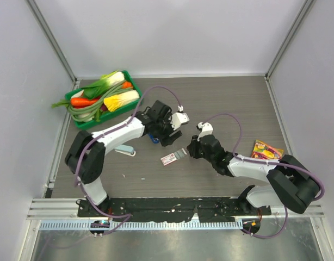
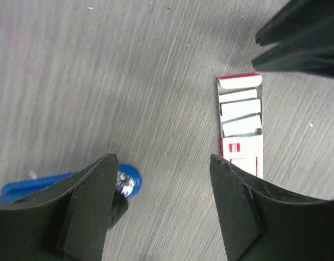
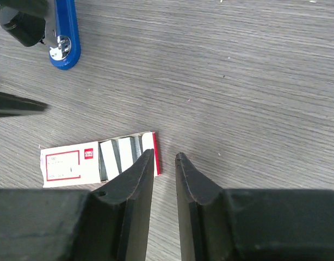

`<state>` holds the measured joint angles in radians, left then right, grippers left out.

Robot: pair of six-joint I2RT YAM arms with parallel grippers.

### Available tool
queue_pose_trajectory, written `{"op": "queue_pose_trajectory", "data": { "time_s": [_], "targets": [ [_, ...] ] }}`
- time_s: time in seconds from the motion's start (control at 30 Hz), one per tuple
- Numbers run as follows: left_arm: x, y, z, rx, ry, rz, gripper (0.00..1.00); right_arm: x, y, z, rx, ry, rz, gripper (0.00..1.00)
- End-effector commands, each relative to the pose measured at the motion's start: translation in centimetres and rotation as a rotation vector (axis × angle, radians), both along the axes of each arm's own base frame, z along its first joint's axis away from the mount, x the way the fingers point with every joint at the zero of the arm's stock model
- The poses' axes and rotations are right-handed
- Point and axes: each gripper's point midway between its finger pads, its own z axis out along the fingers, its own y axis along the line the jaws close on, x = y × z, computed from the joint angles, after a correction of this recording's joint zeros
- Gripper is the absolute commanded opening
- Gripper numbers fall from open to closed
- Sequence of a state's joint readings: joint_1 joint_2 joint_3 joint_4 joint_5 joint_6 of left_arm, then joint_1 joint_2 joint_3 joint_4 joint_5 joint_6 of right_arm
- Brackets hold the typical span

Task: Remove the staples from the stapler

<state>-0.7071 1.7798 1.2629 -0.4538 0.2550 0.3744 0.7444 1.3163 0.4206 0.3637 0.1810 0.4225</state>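
The stapler (image 1: 125,150), pale blue-grey and oblong, lies flat on the table left of both grippers and apart from them; neither wrist view shows it. My left gripper (image 1: 168,137) (image 2: 162,159) hangs open over bare table with nothing between its fingers. A deep-blue tool with a metal tip (image 2: 123,182) (image 3: 61,32) (image 1: 154,137) lies by its left finger. My right gripper (image 1: 190,148) (image 3: 165,154) is open by a narrow gap and holds nothing. It stands at the red end of an open red-and-white box of staples (image 3: 99,160) (image 2: 240,122) (image 1: 174,156).
A green tray (image 1: 85,123) of toy vegetables sits at the back left. A colourful snack packet (image 1: 266,149) lies at the right, near the right arm's elbow. A tiny speck (image 1: 142,178) lies on the wood in front of the stapler.
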Motion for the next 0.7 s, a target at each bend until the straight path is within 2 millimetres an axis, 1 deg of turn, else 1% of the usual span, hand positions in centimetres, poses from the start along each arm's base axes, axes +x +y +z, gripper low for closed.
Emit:
{"op": "queue_pose_trajectory", "data": {
  "time_s": [0.0,0.07,0.1,0.13,0.17,0.2,0.27,0.3,0.37,0.47,0.67],
  "targets": [
    [-1.2,1.9,3.4,-0.022,-0.025,-0.052,0.74,0.2,0.3,-0.1,0.057,0.025,0.015,0.29],
    [-2.1,2.7,3.0,-0.007,-0.014,-0.086,0.74,0.2,0.6,-0.7,0.076,0.051,0.028,0.33],
    [-3.3,3.6,2.2,0.015,0.015,-0.100,0.75,0.2,0.7,-0.9,0.081,0.059,0.033,0.35],
    [-4.1,3.9,1.7,0.017,0.036,-0.122,0.75,0.4,0.8,-0.8,0.093,0.058,0.033,0.40],
    [-4.8,4.3,1.3,0.026,0.045,-0.147,0.75,0.2,1.0,-1.3,0.098,0.076,0.042,0.41],
    [-5.8,5.1,0.5,0.042,0.067,-0.159,0.75,0.2,1.1,-1.4,0.104,0.082,0.044,0.42],
    [-6.7,5.5,-0.2,0.048,0.080,-0.188,0.76,0.5,1.1,-1.7,0.112,0.089,0.034,0.42],
    [-7.2,5.8,-0.9,0.055,0.093,-0.190,0.76,0.2,1.5,-1.9,0.125,0.107,0.059,0.42],
    [-7.6,6.3,-1.6,0.069,0.103,-0.185,0.76,0.4,1.6,-2.0,0.141,0.113,0.057,0.41],
    [-7.4,6.5,-2.6,0.082,0.100,-0.173,0.76,0.3,1.8,-2.5,0.159,0.131,0.062,0.37],
    [-7.0,6.1,-3.7,0.071,0.099,-0.149,0.76,0.1,2.1,-3.1,0.175,0.152,0.072,0.28]
  ]
}}
